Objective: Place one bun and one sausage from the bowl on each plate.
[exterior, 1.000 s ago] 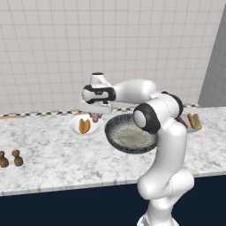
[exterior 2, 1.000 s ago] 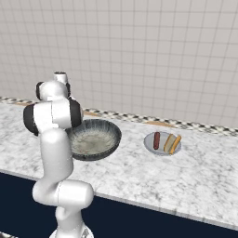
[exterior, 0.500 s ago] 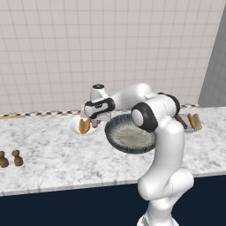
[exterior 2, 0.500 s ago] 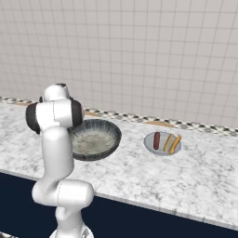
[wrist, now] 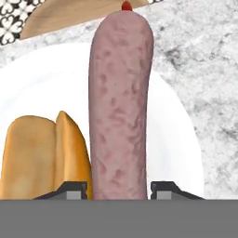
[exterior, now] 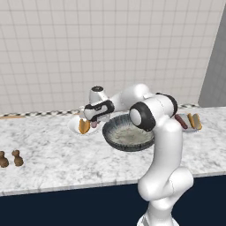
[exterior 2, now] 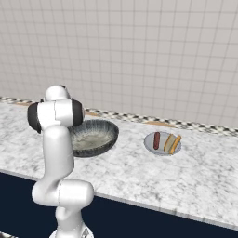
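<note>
On the marble counter point(exterior: 53, 163) sits the bowl point(exterior: 128, 137), now bare inside, with the grey plate point(exterior 2: 162, 143) at its 3 o'clock already carrying a bun and sausage. At the bowl's 9 o'clock, the gripper point(wrist: 118, 188) holds a sausage point(wrist: 121, 107) over the white plate point(wrist: 172, 139), fingers clamped on it, beside the bun point(wrist: 42, 155). Released tilted, the sausage could roll off the rim.
</note>
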